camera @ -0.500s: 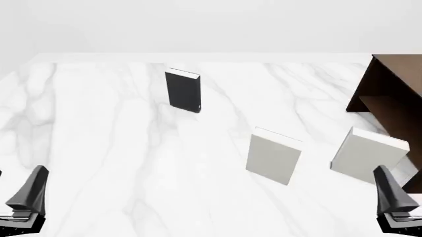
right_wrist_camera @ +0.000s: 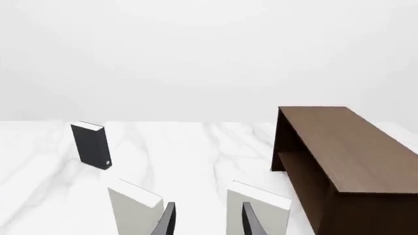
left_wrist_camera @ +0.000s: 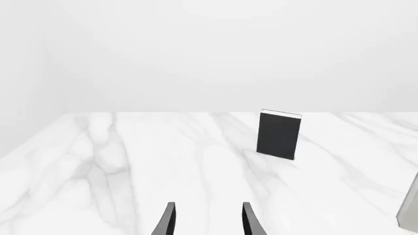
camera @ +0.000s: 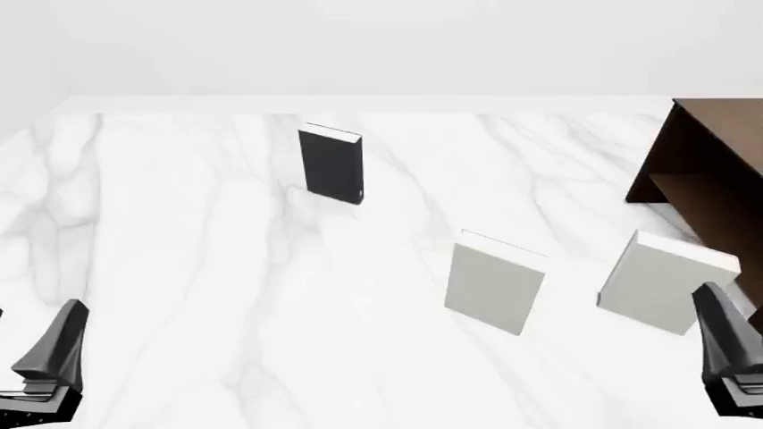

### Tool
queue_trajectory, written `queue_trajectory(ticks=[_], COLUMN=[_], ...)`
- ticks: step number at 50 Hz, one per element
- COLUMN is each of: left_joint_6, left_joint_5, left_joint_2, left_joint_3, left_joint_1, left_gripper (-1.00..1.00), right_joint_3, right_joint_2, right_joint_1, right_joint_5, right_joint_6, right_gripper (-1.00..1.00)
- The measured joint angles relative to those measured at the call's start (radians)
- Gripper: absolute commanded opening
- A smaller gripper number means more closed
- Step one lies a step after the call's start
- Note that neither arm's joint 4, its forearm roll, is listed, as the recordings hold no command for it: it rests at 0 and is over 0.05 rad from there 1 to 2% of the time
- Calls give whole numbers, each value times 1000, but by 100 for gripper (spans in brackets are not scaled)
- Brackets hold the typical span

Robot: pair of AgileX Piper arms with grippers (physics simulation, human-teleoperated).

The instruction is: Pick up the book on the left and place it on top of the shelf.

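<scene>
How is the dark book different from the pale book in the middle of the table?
The dark book has a charcoal cover; the middle pale book is light grey-white. The dark book looks slimmer and narrower, the pale one broader. The dark book stands farther back and to the left. Both stand upright on the table.

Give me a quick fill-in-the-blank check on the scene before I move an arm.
1. The dark book stands ____ on the table.
2. The number of light grey books is ____.
3. The shelf is at the table's ____ side in the front view.
4. The left gripper holds ____.

Missing words: upright; two; right; nothing
</scene>
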Motion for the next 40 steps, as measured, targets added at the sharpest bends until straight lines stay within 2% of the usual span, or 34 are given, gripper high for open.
queue_trajectory(ticks=[9,17,30,40], left_joint_6=[0,0,0,0], left_joint_5=[0,0,0,0], left_joint_2=[0,0,0,0], left_joint_3=[0,0,0,0], left_joint_1=[0,0,0,0], left_gripper=[100,100,100,100], right_joint_3=[-145,-270,-433,-540], right_joint_2=[19,83,262,414], right_joint_1=[51,96,178,249], right_joint_5=[91,129,118,98], right_joint_6=[-43,-81,-116,-174], right_gripper=[100,100,100,100])
